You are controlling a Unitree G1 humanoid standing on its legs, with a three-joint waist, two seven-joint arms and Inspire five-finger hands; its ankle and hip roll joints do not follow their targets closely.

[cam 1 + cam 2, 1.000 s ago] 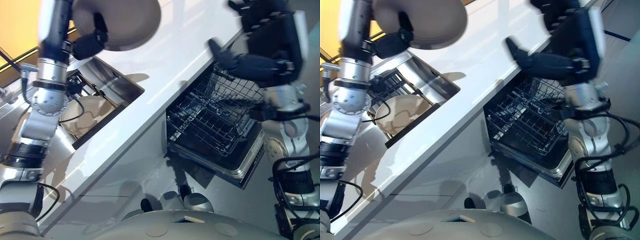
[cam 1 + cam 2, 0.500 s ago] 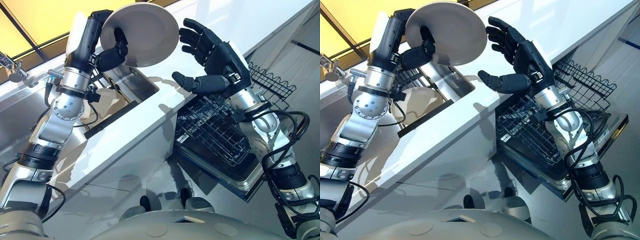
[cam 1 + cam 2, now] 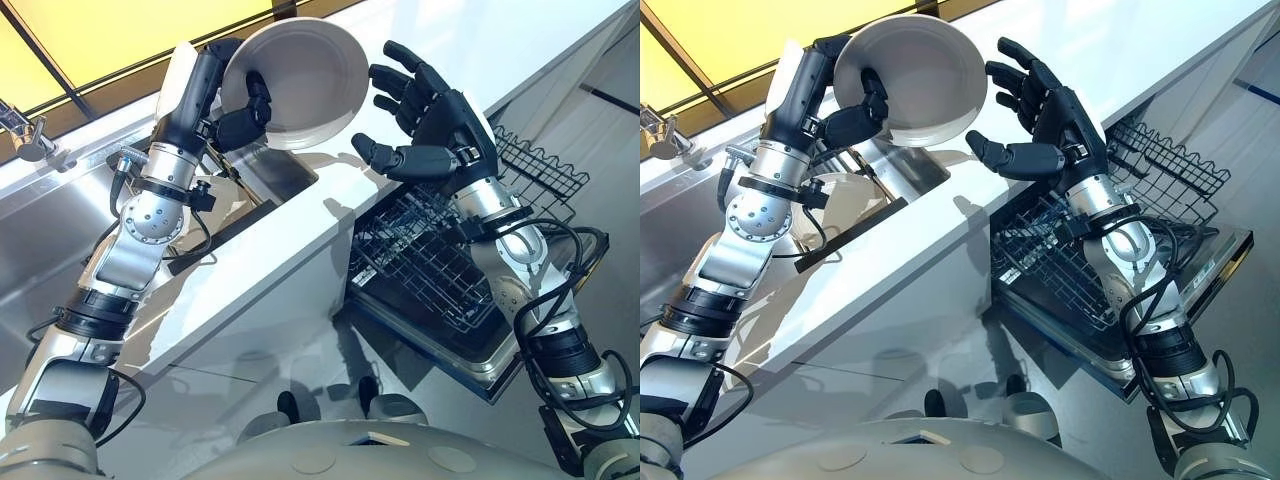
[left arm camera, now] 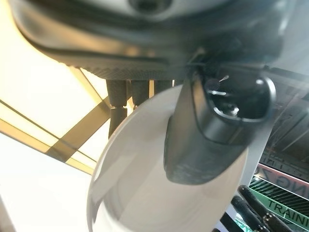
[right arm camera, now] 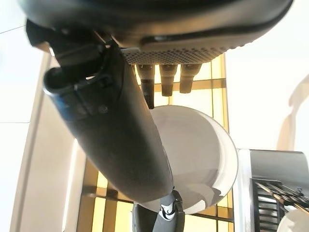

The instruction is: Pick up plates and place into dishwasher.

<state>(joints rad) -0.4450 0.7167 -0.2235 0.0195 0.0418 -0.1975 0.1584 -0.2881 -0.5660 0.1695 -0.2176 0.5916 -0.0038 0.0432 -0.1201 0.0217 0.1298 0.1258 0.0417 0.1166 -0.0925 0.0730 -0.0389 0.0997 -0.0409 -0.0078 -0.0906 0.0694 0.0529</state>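
A white counter (image 3: 480, 50) runs slantwise from the near left to the far right. A steel sink (image 3: 908, 165) is sunk into its left part. A pale dish (image 3: 835, 195) lies in the basin beside a dark rack. Left of the sink is a steel draining surface (image 3: 40, 230), and a tap (image 3: 25, 135) stands at its far edge.

A long glossy white countertop (image 3: 290, 280) runs beneath the fingers (image 3: 256, 98) of the left hand (image 3: 238, 125) and the fingers (image 3: 405, 78) of the right hand (image 3: 450, 120), with light gleaming off its top. Just below the left fingers, a stainless steel sink basin (image 3: 285, 172) is sunk into it. Beyond those fingers stands a glowing yellow window panel (image 3: 90, 40) crossed by dark frame bars, and a chrome tap (image 3: 25, 140) sits well off to their left. Smooth grey floor (image 3: 320, 365) lies far below both sets of fingers.
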